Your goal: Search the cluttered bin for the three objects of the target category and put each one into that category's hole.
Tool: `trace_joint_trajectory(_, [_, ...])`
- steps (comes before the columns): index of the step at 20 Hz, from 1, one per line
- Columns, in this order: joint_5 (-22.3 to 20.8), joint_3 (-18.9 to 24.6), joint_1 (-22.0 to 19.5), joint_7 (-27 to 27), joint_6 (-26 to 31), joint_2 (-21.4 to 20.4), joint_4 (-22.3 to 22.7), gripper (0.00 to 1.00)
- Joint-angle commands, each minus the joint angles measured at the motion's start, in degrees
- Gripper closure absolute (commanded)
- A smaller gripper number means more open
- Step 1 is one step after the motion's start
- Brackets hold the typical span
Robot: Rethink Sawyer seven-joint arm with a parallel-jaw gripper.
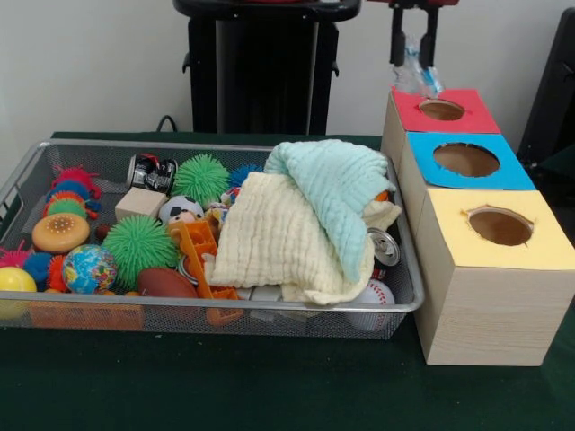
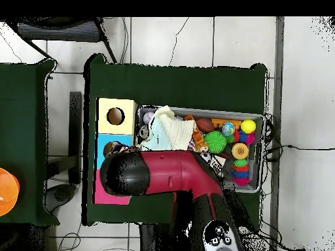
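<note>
The gripper (image 1: 413, 61) hangs to the left of the red box's hole (image 1: 442, 109), jaws pinched on a crinkly clear wrapper with blue on it (image 1: 417, 79). This looks like the drop-off step: next, carry the wrapper on toward the blue box's hole. The wire bin (image 1: 269, 310) sits beside the boxes on the desk, cloths (image 1: 305, 224) heaped over the toys.

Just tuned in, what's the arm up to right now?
The gripper hangs near the red box, the farthest of three boxes beside the bin, and holds a clear, crinkly object with a bit of blue to the left of the red box's hole. The blue box and yellow box sit nearer. In the bin, two cloths cover part of the toys.
</note>
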Motion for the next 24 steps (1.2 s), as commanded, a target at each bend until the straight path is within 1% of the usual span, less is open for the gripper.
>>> trace_joint_trajectory(1, [3.2,-6.3,3.9,18.9,-5.6,3.1,1.6,1.0])
trace_joint_trajectory(4, [3.6,-7.8,5.4,19.6,-7.3,5.3,0.6,1.0])
trace_joint_trajectory(8, [4.2,-9.7,7.9,21.0,-7.6,7.0,-1.5,1.0])
trace_joint_trajectory(10, [4.9,-10.3,9.0,21.6,-9.3,7.7,-1.0,1.0])
trace_joint_trajectory(11, [5.1,-10.6,9.8,22.1,-10.2,9.3,-2.1,1.0])
trace_joint_trajectory(15, [6.1,-11.6,11.0,21.6,-12.0,11.5,-2.9,1.0])
trace_joint_trajectory(17, [6.9,-12.2,11.4,21.1,-11.6,12.2,-3.0,1.0])
trace_joint_trajectory(19, [7.6,-13.3,12.5,21.5,-13.0,12.8,-2.8,1.0])
trace_joint_trajectory(24, [9.9,-16.1,16.0,23.0,-13.2,13.0,-2.6,1.0])
